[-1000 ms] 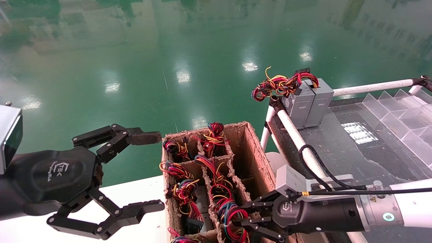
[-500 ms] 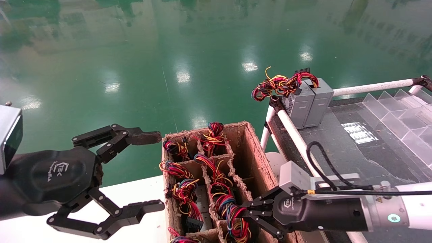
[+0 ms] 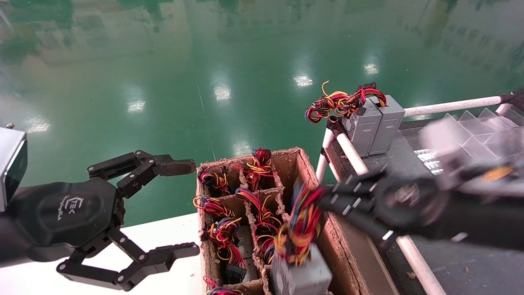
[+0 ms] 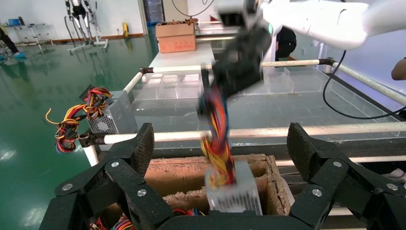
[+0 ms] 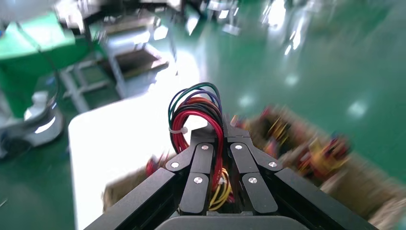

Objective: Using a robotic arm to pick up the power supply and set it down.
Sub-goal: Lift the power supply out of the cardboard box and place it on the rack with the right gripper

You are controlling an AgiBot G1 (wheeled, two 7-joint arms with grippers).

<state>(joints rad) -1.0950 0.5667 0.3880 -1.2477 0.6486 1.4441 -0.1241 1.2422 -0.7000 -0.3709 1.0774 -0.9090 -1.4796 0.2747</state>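
One mark is a white logo (image 3: 70,207) on the black hexagonal palm of the left gripper (image 3: 180,209), at the head view's left edge; its small letters cannot be made out. Nothing else carries readable text.

The right gripper (image 3: 327,200) is smeared by motion in the head view, so its fingers cannot be separated there; the arm behind it is a dark blur, cut off by the right edge. The power supply (image 3: 301,276) is blurred too, and the lower edge cuts its box; its vent face cannot be made out. In the right wrist view the box is hidden behind the fingers (image 5: 201,167), only the wire loop (image 5: 196,115) shows; the carton (image 5: 330,167) is a brown smear there. In the left wrist view the left gripper (image 4: 220,191) is cut by the lower edge. The left arm leaves the head view at the left edge.
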